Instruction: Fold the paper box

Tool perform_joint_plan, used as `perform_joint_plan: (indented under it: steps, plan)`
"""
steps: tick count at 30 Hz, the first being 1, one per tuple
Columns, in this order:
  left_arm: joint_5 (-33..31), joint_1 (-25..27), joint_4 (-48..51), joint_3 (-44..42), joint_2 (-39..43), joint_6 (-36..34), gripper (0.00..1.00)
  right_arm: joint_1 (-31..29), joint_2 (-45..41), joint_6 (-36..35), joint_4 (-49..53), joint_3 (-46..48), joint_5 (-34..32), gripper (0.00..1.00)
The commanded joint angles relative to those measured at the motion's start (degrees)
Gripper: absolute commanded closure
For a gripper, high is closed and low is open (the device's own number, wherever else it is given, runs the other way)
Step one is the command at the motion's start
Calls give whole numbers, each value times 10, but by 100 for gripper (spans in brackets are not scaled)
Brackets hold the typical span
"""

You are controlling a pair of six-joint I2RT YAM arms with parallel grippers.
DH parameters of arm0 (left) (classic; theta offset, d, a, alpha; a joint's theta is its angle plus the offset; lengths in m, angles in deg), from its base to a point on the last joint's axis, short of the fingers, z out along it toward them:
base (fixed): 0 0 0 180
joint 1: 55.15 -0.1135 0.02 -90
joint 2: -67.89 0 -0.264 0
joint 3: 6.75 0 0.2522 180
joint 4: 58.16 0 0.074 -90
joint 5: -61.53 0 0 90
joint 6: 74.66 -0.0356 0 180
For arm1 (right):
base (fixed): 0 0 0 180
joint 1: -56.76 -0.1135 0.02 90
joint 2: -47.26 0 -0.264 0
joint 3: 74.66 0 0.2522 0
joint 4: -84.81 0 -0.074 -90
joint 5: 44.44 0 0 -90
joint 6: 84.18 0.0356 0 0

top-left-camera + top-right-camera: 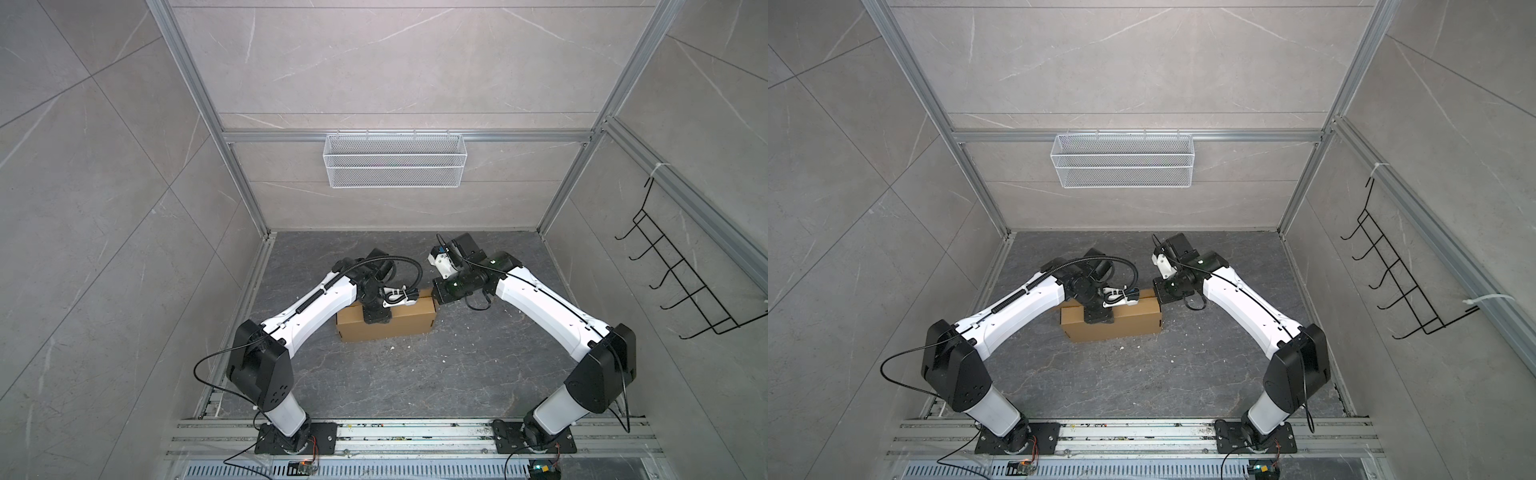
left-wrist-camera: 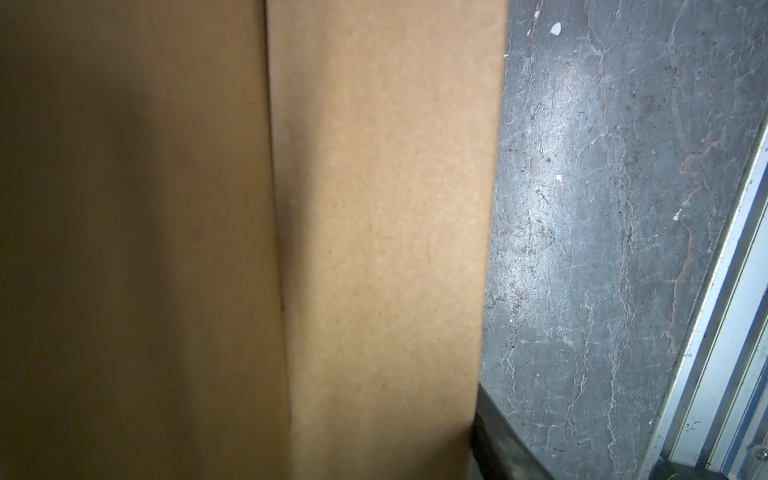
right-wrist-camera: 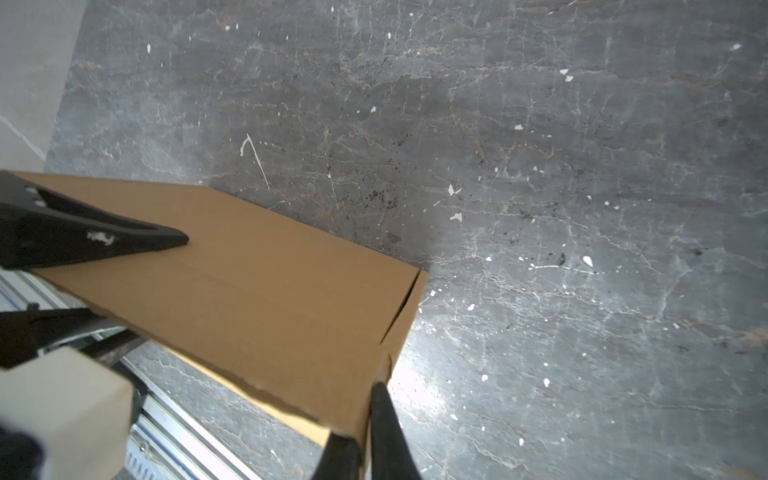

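Note:
The paper box is plain brown cardboard, folded into a shallow closed shape, and lies on the dark table in both top views. My left gripper comes down over the middle of the box. In the right wrist view one of its black fingers lies on the box's top face and another stands beside the long edge. The left wrist view is mostly filled by cardboard, with one dark finger at its edge. My right gripper is shut on the box's thin end wall at the right corner.
A white wire basket hangs on the back wall. A black wire rack is fixed to the right wall. Aluminium rails run along the front, and another rail edges the table's left side. White crumbs dot the table.

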Motion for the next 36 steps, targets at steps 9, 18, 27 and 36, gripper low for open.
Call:
perform_joint_plan:
  steps: [9,18,27,36]
  plan:
    - [19,4,3,-4,-20,3,51,-3,-33,65,-51,44,7,92]
    - [18,4,3,-3,-20,2,51,-3,-35,76,-63,70,-1,94]
    - [16,5,5,1,-20,2,50,-2,-33,63,-61,91,-14,96]
    - [-1,6,7,9,-16,3,43,-3,-36,58,-60,88,-13,97]
